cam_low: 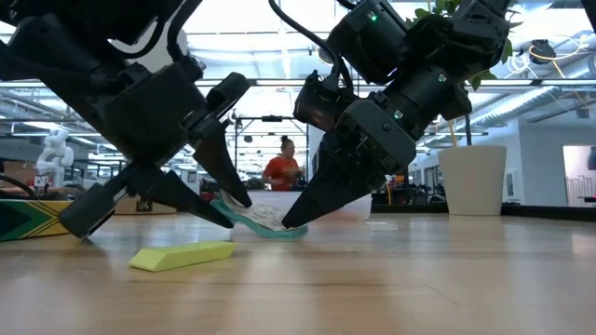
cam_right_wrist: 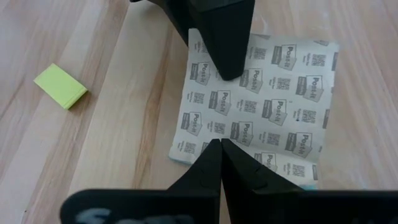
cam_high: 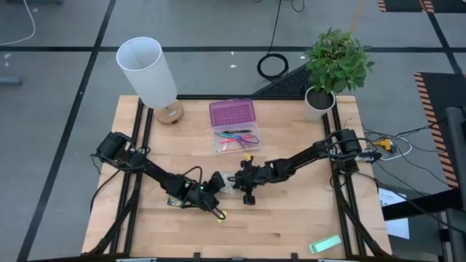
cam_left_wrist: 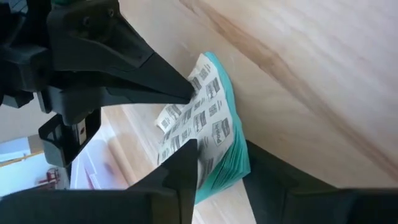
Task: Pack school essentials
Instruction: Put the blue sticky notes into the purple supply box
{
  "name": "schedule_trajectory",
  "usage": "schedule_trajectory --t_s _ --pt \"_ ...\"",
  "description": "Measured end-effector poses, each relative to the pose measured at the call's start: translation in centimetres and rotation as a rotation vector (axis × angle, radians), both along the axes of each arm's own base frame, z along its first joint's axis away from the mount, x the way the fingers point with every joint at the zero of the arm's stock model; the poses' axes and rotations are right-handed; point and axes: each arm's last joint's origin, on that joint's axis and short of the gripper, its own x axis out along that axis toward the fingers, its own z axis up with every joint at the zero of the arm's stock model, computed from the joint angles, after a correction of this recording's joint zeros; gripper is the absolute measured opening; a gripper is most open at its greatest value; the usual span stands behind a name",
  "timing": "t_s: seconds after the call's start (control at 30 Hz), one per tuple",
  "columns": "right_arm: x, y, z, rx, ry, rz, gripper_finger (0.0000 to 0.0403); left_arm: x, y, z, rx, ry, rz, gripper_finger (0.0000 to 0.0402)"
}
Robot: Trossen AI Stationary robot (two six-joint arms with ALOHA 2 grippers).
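Packet position: the sticky-note packet (cam_right_wrist: 258,99) sits mid-table, directly between my two grippers, with one edge lifted off the wood and the teal side facing down.
Left gripper: my left gripper (cam_high: 211,191) comes in from the left, and its fingers (cam_left_wrist: 180,180) are parted around one edge of the packet, one finger over the printed face and one on the far side.
Left grip: it looks like a light pinch, but I cannot tell whether the fingers truly clamp.
Right gripper: my right gripper (cam_right_wrist: 217,149) meets the packet from the opposite edge, fingertips pressed together to a point that touches the printed face; nothing is held between them.
Nearer arm: both are at the packet; the left seems to have the better purchase.
Key relation: the pencil case (cam_high: 233,127) lies beyond the packet, toward the back of the table and nearer the right arm's side.
Pencil case: its purple lid is open and the clear tray shows pencils and scissors.
Loose item: a small yellow eraser (cam_right_wrist: 60,86) lies on the wood just beside the left gripper.
Judgement: the packet must travel back and slightly right to reach the tray.
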Motion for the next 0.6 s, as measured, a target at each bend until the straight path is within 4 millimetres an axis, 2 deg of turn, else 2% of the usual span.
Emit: schedule_trajectory --t_s 0.6 --pt "0.05 0.02 0.04 0.004 -0.006 0.002 0.0000 -0.20 -0.73 0.30 -0.077 -0.037 0.030 0.0113"
